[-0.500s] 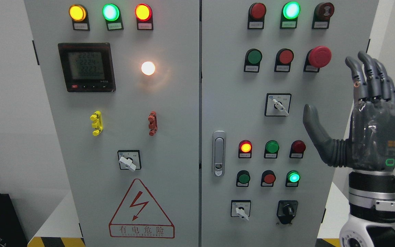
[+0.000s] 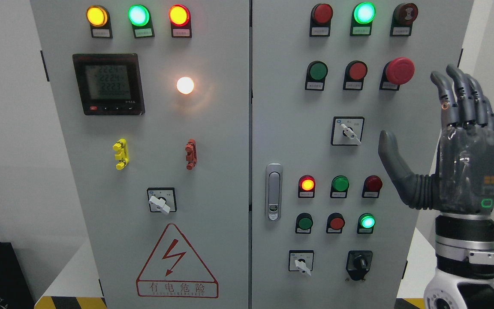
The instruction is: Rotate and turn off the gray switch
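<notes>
Three grey-white rotary switches sit on the grey electrical cabinet: one on the right door's middle (image 2: pixel 350 132), one at its lower part (image 2: pixel 302 262), and one on the left door (image 2: pixel 160 201). All three handles point down-right. My right hand (image 2: pixel 420 111) is raised at the cabinet's right edge, fingers spread upward, thumb out to the left, holding nothing. Its thumb tip is a short way right of the middle right-door switch and does not touch it. The left arm is not in view.
A red mushroom button (image 2: pixel 399 71) is up-left of my fingers. Lit and unlit lamps and push buttons surround the switches. A black rotary switch (image 2: pixel 359 262), a door latch (image 2: pixel 274 192), a meter (image 2: pixel 108 83) and yellow (image 2: pixel 121 154) and red (image 2: pixel 191 154) clips also show.
My right hand has drifted very slightly left. Nothing on the panel has changed.
</notes>
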Controlling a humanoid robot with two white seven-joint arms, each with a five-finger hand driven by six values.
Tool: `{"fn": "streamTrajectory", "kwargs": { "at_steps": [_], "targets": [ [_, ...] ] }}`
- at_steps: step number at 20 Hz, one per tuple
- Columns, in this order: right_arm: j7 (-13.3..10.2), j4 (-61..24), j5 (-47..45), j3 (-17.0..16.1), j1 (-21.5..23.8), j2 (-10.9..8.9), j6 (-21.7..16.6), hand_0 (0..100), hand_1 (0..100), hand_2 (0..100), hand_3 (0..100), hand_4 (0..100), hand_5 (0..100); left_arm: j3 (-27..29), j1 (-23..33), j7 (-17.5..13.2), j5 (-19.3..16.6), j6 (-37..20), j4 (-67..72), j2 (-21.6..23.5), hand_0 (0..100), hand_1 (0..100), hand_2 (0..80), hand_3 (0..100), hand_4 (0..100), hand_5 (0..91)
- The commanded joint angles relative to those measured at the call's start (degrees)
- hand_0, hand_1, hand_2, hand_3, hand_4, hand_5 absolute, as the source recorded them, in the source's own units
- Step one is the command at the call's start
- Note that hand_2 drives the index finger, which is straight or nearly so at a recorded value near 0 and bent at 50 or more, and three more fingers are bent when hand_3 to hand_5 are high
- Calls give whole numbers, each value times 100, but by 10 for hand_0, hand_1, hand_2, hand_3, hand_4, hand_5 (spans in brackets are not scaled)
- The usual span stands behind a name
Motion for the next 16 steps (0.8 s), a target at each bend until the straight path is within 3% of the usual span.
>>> {"fn": "streamTrajectory", "kwargs": {
  "at_steps": [1,2,3,4,5,7,11,12,16],
  "targets": [
    [3,14,0,-182,1,34,18,346,150,0,0,0,0,44,-53,-2,114,-3,-141,5,120,389,0,0,0,0],
    [3,23,0,-173,1,43,18,346,151,0,0,0,0,44,-53,-2,114,-3,-141,-3,120,389,0,0,0,0],
    [3,40,-9,-173,1,43,9,354,167,0,64,193,184,44,-53,-2,114,-3,-141,-3,120,389,0,0,0,0],
    [11,49,-9,-173,1,52,9,367,193,0,131,305,351,44,-53,-2,114,-3,-141,-3,120,389,0,0,0,0],
    [12,58,-17,-173,1,60,9,363,209,0,172,326,385,44,-53,-2,114,-3,-141,-3,120,389,0,0,0,0],
    [38,84,-35,-173,1,113,9,316,286,0,344,411,483,44,-53,-2,114,-3,-141,-3,120,389,0,0,0,0],
    [55,84,-35,-173,1,139,18,271,338,87,453,584,668,44,-53,-2,114,-3,-141,-3,120,389,0,0,0,0],
    [55,84,-44,-173,1,148,18,258,336,121,513,664,795,44,-53,-2,114,-3,-141,5,120,389,0,0,0,0],
    [117,84,-44,-173,-8,210,35,204,331,188,610,774,967,44,-53,-2,114,-3,-141,-3,120,389,0,0,0,0]
  ]
}}
